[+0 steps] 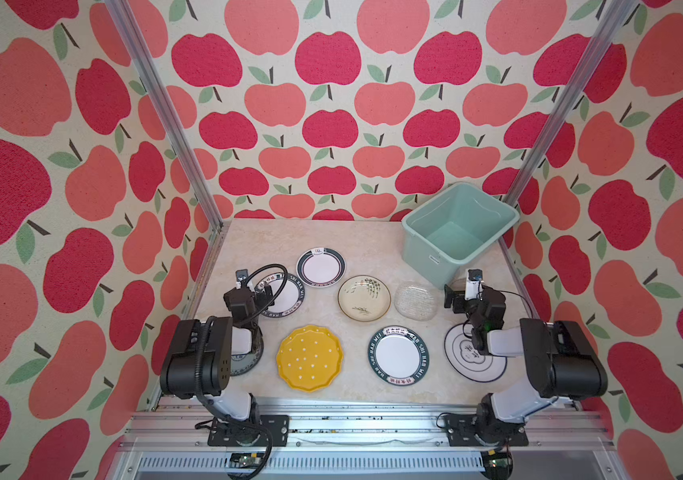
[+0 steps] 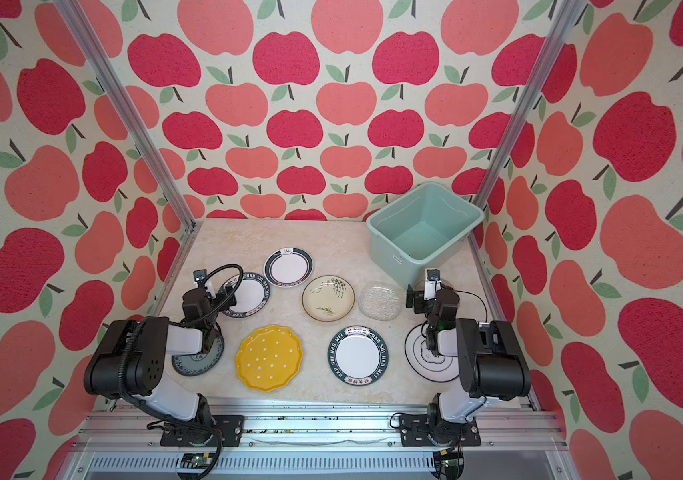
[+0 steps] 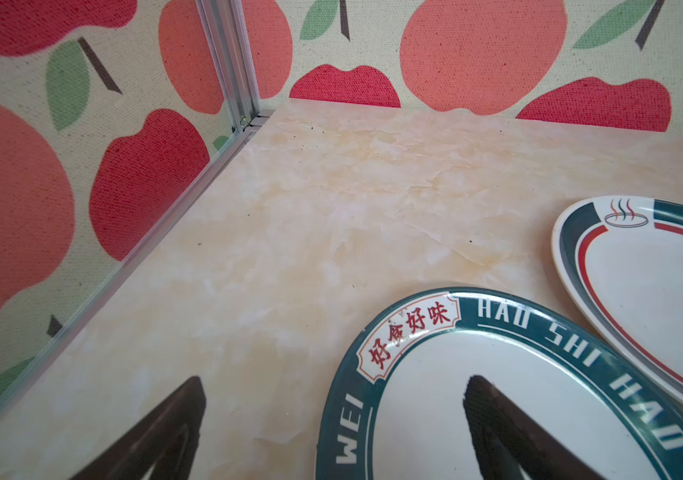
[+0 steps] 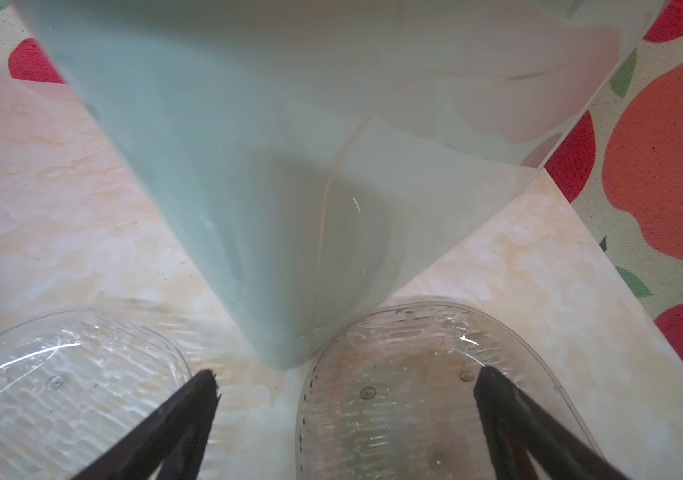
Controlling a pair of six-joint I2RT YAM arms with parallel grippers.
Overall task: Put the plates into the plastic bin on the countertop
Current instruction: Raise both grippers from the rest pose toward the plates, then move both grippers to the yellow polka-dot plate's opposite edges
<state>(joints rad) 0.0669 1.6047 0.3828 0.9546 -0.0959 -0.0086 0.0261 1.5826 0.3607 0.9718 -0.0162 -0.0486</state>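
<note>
Several plates lie flat on the countertop (image 1: 356,245): yellow dotted (image 1: 309,358), two dark lettered-rim ones (image 1: 398,354) (image 3: 435,395), a stripe-rimmed one (image 1: 321,267), a cream plant one (image 1: 364,297), clear glass (image 1: 415,301), black-ringed white (image 1: 466,365) and blue-patterned (image 2: 196,361) under the left arm. The empty mint plastic bin (image 1: 423,253) stands at the back right. My left gripper (image 3: 333,399) hangs open over the lettered plate's rim. My right gripper (image 4: 344,386) is open at the bin's near corner (image 4: 248,166), above a second glass plate (image 4: 394,395).
Aluminium rails (image 1: 207,266) and apple-patterned walls close in the countertop on three sides. The arm bases sit on the front rail (image 1: 352,415). A black cable loop (image 1: 267,278) arches over the left wrist.
</note>
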